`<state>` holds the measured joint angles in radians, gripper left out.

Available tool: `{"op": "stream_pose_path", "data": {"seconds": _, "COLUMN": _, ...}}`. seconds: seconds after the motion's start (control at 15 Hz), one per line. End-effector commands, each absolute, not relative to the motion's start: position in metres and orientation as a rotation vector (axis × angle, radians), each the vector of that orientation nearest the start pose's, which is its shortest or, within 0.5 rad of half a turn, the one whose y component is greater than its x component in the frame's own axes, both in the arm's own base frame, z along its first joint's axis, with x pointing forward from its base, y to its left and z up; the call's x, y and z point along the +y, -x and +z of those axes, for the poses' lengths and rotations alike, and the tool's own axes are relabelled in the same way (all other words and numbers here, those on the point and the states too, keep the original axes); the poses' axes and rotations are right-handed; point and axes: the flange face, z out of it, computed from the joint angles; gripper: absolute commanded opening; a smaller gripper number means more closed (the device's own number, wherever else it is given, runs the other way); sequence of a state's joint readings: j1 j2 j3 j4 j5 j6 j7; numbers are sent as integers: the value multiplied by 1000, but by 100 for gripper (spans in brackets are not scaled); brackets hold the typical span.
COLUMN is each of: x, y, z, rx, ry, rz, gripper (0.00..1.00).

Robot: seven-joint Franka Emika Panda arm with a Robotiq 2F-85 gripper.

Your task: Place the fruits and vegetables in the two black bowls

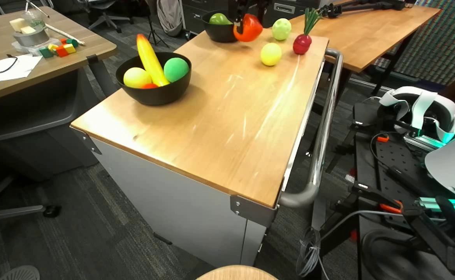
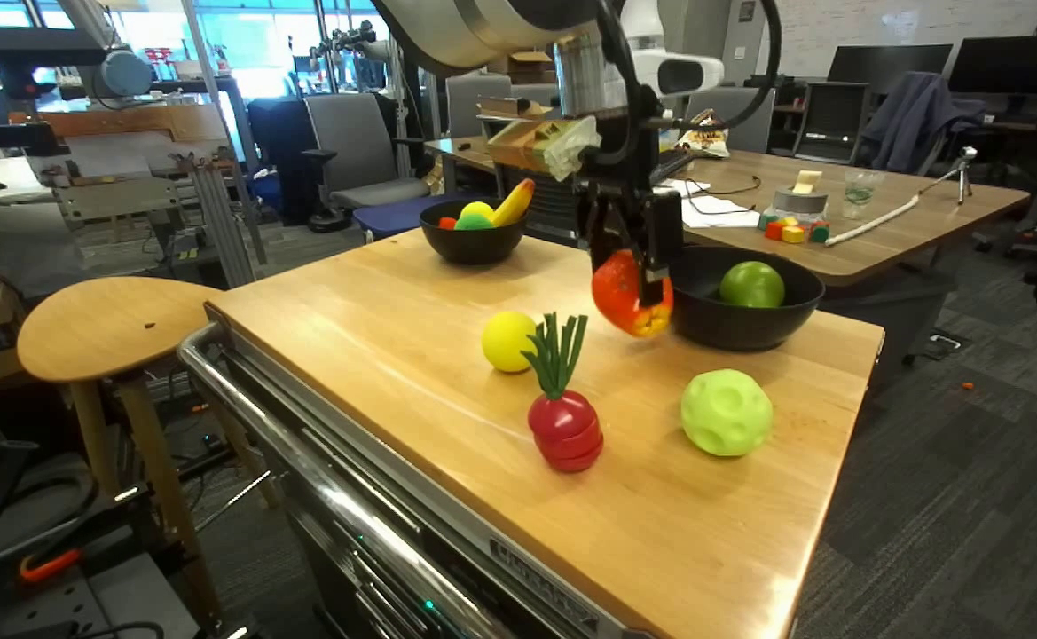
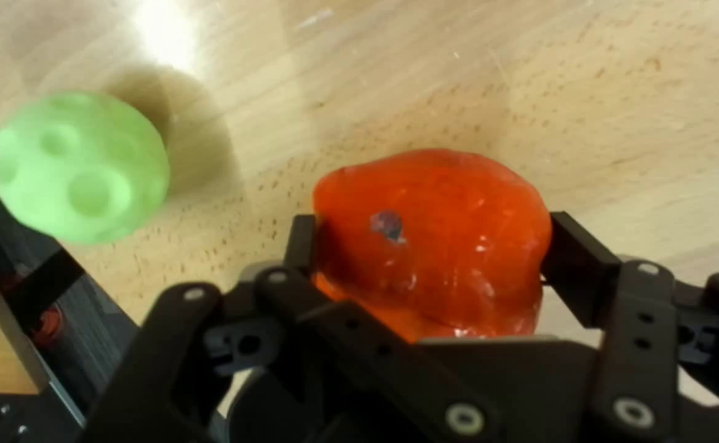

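Flanking the black bowl (image 2: pixel 731 327) with the green fruit (image 2: pixel 751 286) in it, on that bowl's side facing the loose yellow ball (image 2: pixel 507 342), is the red-orange fruit (image 2: pixel 617 289), outside the rim. Your next move likely turns on this sideways offset: raise it above the bowl's rim, then bring it across over the opening. Your claw (image 3: pixel 431 249) is set wide, pinching the red-orange fruit; in the wrist view you see its pads (image 3: pixel 302 243) meet opposite sides. You can tell that it clears the tabletop (image 2: pixel 394 342).
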<state>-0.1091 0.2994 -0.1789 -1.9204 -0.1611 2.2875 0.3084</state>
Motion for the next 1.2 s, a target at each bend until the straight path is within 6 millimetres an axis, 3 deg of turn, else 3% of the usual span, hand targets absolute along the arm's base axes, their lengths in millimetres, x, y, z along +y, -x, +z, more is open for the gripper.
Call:
{"op": "stream_pose_path", "data": {"seconds": 0.0, "x": -172, "y": -581, "z": 425, "rx": 672, "ry": 3221, "rz": -418, "gripper": 62}}
{"op": "stream_pose_path", "data": {"seconds": 0.13, "x": -181, "y": -586, "z": 453, "rx": 687, "ry": 3205, "rz": -526, "gripper": 62}}
{"op": "stream_pose_path", "data": {"seconds": 0.33, "x": -192, "y": -596, "z": 463, "rx": 728, "ry": 3174, "rz": -565, "gripper": 62}}
{"op": "stream_pose_path", "data": {"seconds": 0.47, "x": -199, "y": -605, "z": 453, "rx": 747, "ry": 3165, "rz": -550, "gripper": 62}}
{"op": "stream_pose_path", "data": {"seconds": 0.73, "x": -211, "y": -628, "z": 405, "rx": 795, "ry": 3114, "rz": -487, "gripper": 62}}
{"op": "stream_pose_path", "data": {"seconds": 0.93, "x": -218, "y": -641, "z": 382, "rx": 794, "ry": 3088, "rz": -487, "gripper": 62}}
{"op": "stream_pose_path", "data": {"seconds": 1.0, "x": -219, "y": -643, "z": 377, "rx": 790, "ry": 3081, "rz": -477, "gripper": 97}}
{"op": "stream_pose_path", "data": {"seconds": 1.13, "x": -219, "y": -644, "z": 375, "rx": 772, "ry": 3081, "rz": -444, "gripper": 100}}
